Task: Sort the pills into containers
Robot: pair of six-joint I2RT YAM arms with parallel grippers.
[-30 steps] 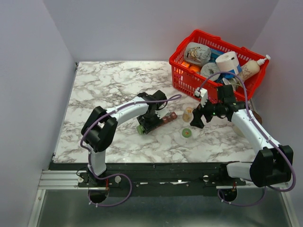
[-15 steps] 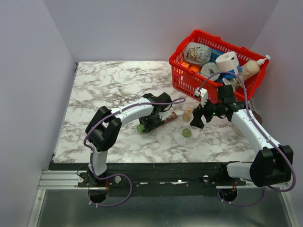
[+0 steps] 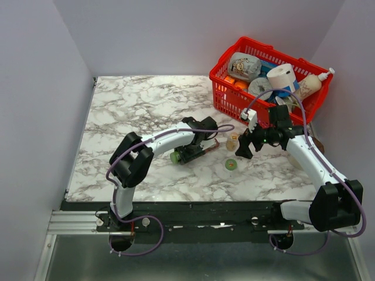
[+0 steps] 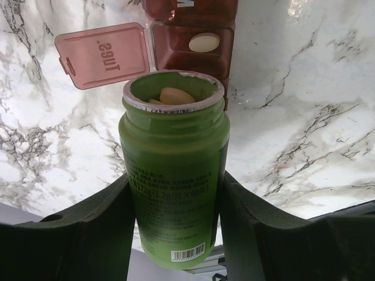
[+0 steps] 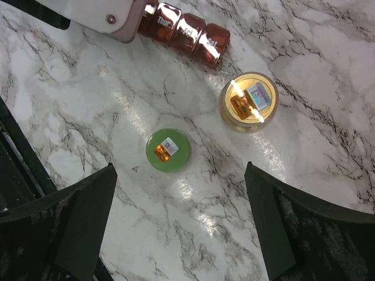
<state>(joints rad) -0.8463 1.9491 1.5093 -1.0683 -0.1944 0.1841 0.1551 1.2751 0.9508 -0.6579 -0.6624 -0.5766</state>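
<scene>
Green bottle [image 4: 173,146], uncapped, was pinched betw. left gripper [image 4: 176,199] jaws, mouth just beside containers [image 5: 184,30] at mid-table. Tues cell was lid-open w/ one pill [image 4: 204,42] inside. Right gripper [image 5: 180,172] jaws were spread wide above green cap [image 5: 168,150].

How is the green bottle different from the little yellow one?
The green bottle is held by the left gripper; the yellow bottle stands free on the table. The green bottle is open, with pills showing inside; the yellow bottle is capped. The green bottle tips toward the pill organiser; the yellow bottle stands upright. Both are small round bottles.
</scene>
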